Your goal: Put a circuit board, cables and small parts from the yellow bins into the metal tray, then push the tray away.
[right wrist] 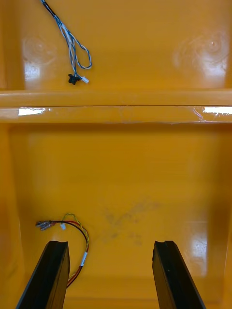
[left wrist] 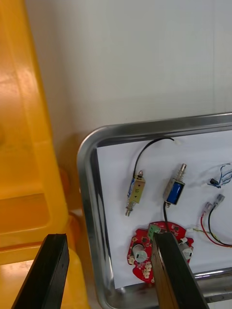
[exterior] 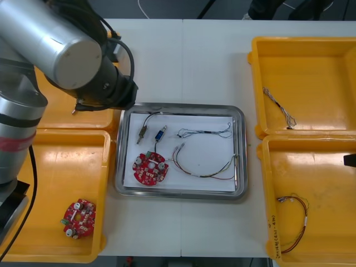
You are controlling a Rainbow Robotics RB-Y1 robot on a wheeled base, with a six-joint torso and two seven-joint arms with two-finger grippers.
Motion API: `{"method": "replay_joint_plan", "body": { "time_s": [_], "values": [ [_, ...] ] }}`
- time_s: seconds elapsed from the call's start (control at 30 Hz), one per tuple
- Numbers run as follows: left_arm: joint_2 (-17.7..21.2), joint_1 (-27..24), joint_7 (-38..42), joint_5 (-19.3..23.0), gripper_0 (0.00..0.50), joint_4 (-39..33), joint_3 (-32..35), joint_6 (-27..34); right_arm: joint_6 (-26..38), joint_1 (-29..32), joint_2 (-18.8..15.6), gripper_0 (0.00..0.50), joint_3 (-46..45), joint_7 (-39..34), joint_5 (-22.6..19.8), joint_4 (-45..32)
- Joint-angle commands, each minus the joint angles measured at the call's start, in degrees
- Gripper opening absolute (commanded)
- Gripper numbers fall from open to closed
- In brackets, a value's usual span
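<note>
The left arm [exterior: 55, 44] hides most of one yellow bin [exterior: 55, 114], its jaw part of the circuit board [left wrist: 140, 253]

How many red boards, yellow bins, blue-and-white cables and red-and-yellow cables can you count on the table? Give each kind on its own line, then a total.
Red boards: 2
Yellow bins: 4
Blue-and-white cables: 2
Red-and-yellow cables: 2
Total: 10

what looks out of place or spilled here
Nothing stands out: the board, cables and small parts lie inside the tray. Left gripper hovers open by its corner, right gripper open over a bin.
</note>
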Motion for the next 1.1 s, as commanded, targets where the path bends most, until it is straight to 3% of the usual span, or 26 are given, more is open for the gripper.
{"method": "replay_joint_plan", "body": {
  "time_s": [0.03,0.27,0.37,0.63,0.77,1.1],
  "values": [
    [5.0,1.7,-4.1,3.1,0.500,-3.7,5.8,0.5,0.2,-0.7,-2.6,0.500,1.9,-2.5,-1.0,-3.1],
    [9.6,7.8,-5.1,4.6,0.500,-7.6,10.0,0.5,0.2,-4.1,-2.7,0.500,7.1,-2.5,-3.9,-4.2],
    [12.0,10.8,-5.3,7.3,0.500,-9.6,12.8,0.5,0.2,-6.4,-2.7,0.500,9.4,-2.5,-6.1,-4.1],
    [16.5,17.4,-5.4,13.4,0.500,-13.2,19.2,0.5,0.2,-12.5,-2.7,0.500,18.4,-3.0,-7.1,-3.9],
    [17.4,20.2,-5.7,15.7,0.500,-14.2,22.2,0.5,0.2,-15.6,-2.7,0.500,23.5,-2.6,-7.3,-2.9],
    [17.8,25.8,-6.9,16.2,0.500,-16.4,28.1,0.5,0.2,-25.3,-2.6,0.500,39.5,-1.4,-6.4,-1.7]
  ]
}}
